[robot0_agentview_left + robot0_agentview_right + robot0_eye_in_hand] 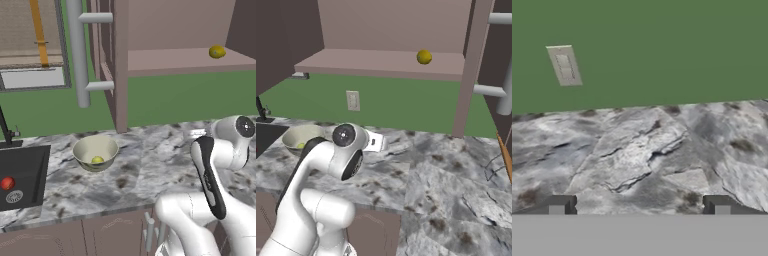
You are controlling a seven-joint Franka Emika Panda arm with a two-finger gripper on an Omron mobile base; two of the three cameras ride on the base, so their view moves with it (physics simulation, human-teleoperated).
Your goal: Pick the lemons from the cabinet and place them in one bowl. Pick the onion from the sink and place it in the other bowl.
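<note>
Hand view, gripper (639, 207) wide apart, holding nothing

1 lemon (424, 56) sits on the cabinet (381, 62) shelf (open front); the bowl (298, 139) holds another.

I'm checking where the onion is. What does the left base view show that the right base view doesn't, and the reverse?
Left base view alone: the onion, lying in the sink beside the round drain.

Right base view alone: a wall outlet on the green wall.

Both: one lemon on the cabinet shelf, the other lemon in the bowl, and the marble counter.
</note>
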